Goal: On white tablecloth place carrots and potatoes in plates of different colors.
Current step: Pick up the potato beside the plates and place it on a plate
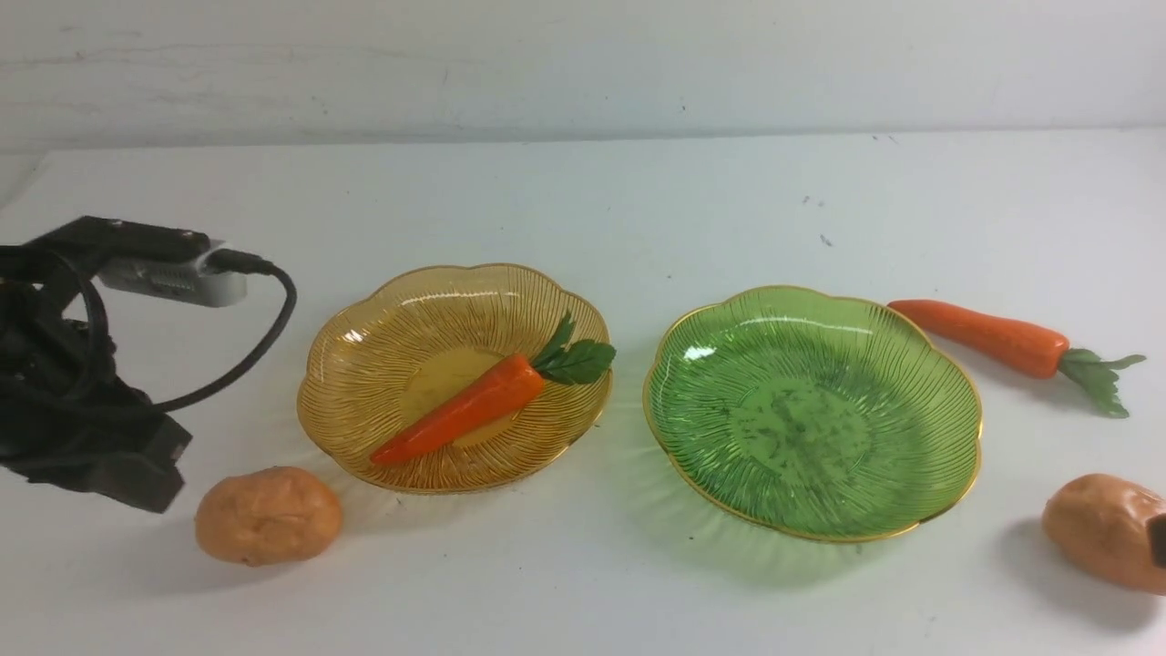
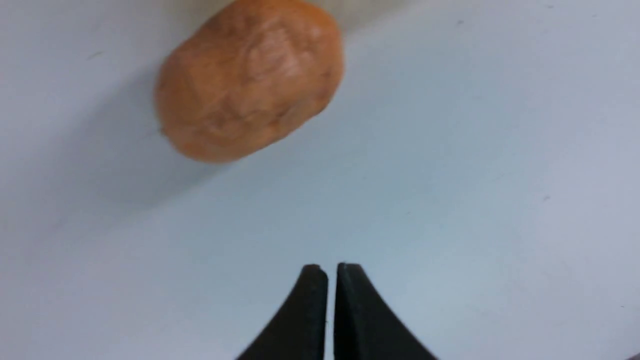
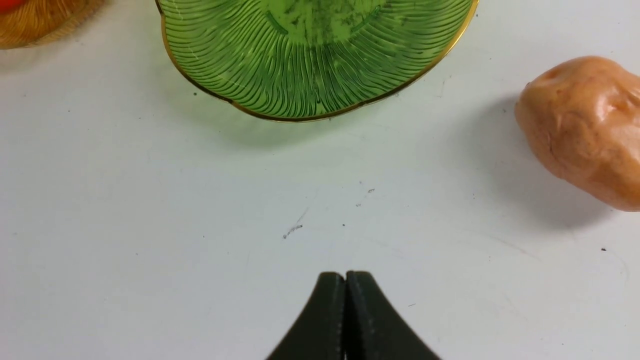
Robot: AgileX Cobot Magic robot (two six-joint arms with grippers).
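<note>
I see my left fingers (image 2: 302, 320) clenched empty near the left potato (image 2: 250, 80); right fingers (image 3: 322, 320) clenched too, one carrot (image 1: 469, 405) in the amber plate (image 1: 351, 351).

The white tablecloth (image 1: 583, 200) carries six things of three kinds. There are two plates, one amber plate (image 1: 364, 364) and one green plate (image 1: 911, 437). There are two carrots, a left carrot (image 1: 460, 417) and a right carrot (image 1: 988, 337). There are two potatoes, a left potato (image 1: 267, 515) and a right potato (image 1: 1102, 528).

White tablecloth (image 1: 583, 210), amber plate (image 1: 364, 364), green plate (image 1: 811, 410), 2 potatoes (image 1: 268, 515) (image 1: 1107, 530), 2 carrots (image 1: 988, 337)
</note>
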